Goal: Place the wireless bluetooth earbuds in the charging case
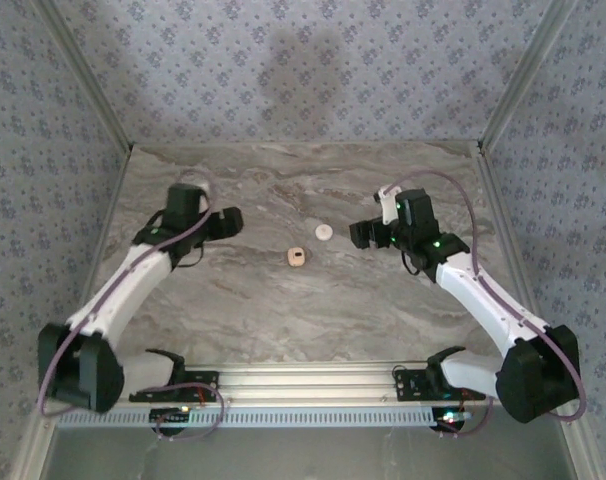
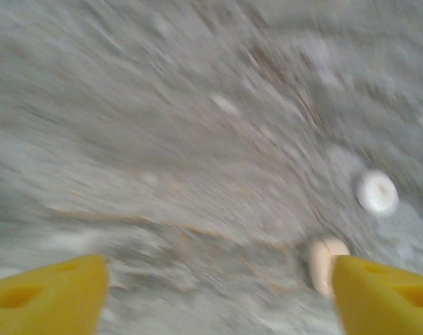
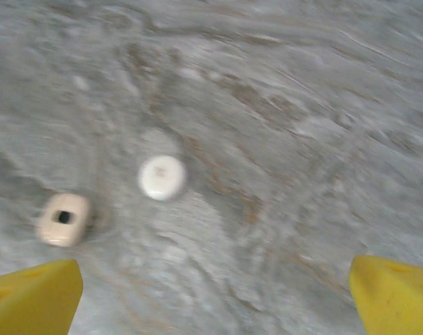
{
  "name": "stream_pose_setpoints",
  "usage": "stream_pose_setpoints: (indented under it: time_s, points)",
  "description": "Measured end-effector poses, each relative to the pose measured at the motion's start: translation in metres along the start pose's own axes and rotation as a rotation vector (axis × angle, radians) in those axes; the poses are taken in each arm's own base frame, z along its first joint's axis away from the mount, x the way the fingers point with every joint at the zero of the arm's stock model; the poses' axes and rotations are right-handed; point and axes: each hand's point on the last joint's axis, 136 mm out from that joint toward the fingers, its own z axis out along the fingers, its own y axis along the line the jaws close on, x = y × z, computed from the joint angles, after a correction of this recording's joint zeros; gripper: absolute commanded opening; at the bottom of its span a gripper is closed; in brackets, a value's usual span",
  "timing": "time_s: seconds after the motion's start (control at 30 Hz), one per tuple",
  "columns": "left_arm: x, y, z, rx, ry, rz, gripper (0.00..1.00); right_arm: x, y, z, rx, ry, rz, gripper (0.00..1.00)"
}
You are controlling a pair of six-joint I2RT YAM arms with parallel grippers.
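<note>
The tan charging case lies in the middle of the marble table, its dark hollow facing up. A small white round piece, seemingly one of the earbuds, lies just behind and to the right of it. My left gripper hovers to the left of both, open and empty. In the blurred left wrist view the left gripper has the case beside its right finger and the white piece beyond. My right gripper is open to the right of them. Ahead of the right gripper lie the case and the white piece.
The marble table is boxed in by patterned walls at the back and both sides. An aluminium rail with the arm bases runs along the near edge.
</note>
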Motion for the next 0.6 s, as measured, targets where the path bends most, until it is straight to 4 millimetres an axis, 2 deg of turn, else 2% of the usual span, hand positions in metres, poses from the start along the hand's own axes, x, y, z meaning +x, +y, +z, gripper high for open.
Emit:
stream_pose_setpoints:
  time_s: [0.07, 0.13, 0.27, 0.47, 0.53, 0.6]
  points:
    - [-0.008, 0.031, -0.014, -0.094, -0.105, 0.010, 1.00, 0.019, -0.024, 0.008, 0.082, 0.012, 0.019, 1.00]
    - [-0.006, 0.053, -0.019, -0.173, -0.173, 0.036, 1.00, 0.035, -0.046, 0.014, 0.149, 0.010, 0.035, 1.00]
    - [0.018, 0.095, -0.015, -0.320, -0.271, 0.115, 1.00, 0.057, -0.083, 0.019, 0.255, -0.034, 0.070, 1.00]
    - [0.062, 0.154, 0.002, -0.453, -0.324, 0.109, 1.00, 0.063, -0.116, 0.018, 0.344, -0.151, 0.094, 1.00]
    - [0.070, 0.166, 0.008, -0.473, -0.331, 0.099, 1.00, 0.066, -0.123, 0.020, 0.360, -0.168, 0.087, 1.00]
    - [0.070, 0.165, 0.015, -0.451, -0.344, 0.112, 1.00, 0.066, -0.126, 0.022, 0.370, -0.192, 0.069, 1.00]
